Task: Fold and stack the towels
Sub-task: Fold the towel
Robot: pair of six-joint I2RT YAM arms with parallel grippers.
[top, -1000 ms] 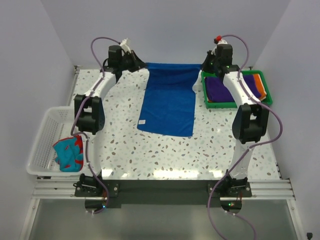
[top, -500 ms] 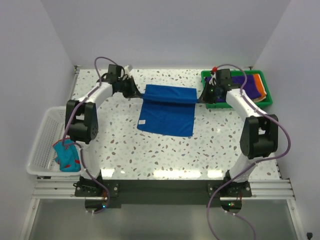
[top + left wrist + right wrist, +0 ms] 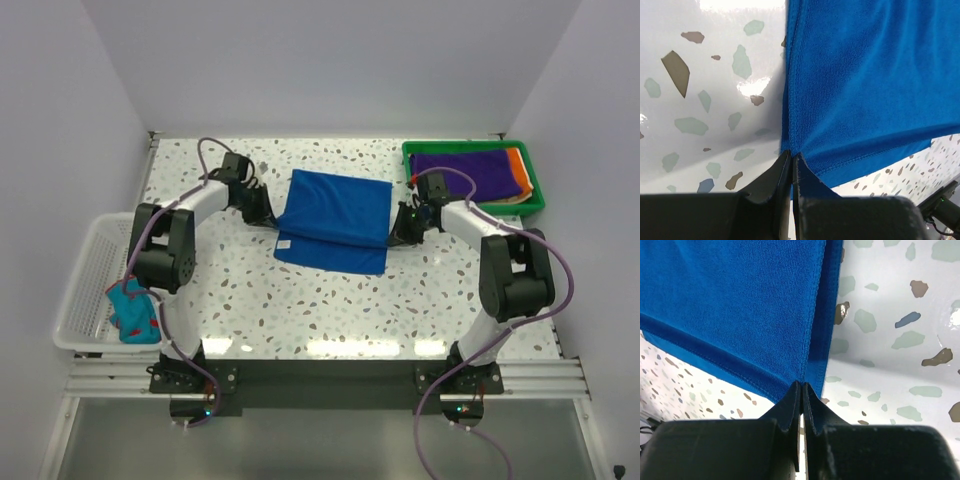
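Note:
A bright blue towel [image 3: 335, 215] lies in the middle of the table, its far part folded forward over its near part. My left gripper [image 3: 270, 216] is shut on the towel's left corner, low over the table. In the left wrist view the shut gripper [image 3: 791, 156] pinches the hemmed edge of the blue towel [image 3: 865, 75]. My right gripper [image 3: 397, 234] is shut on the right corner. The right wrist view shows that gripper [image 3: 801, 386] clamped on the blue towel's [image 3: 740, 300] hem. A purple towel [image 3: 465, 170] and an orange towel [image 3: 517, 165] lie in the tray.
A green tray [image 3: 533, 177] stands at the back right, just behind my right arm. A white mesh basket [image 3: 85, 280] hangs off the table's left edge with a teal-and-red towel [image 3: 135, 310] inside. Speckled tabletop surrounds the blue towel.
Both grippers have come from the back of the table toward the near side and downward, carrying the blue towel's far edge forward over its lower half.

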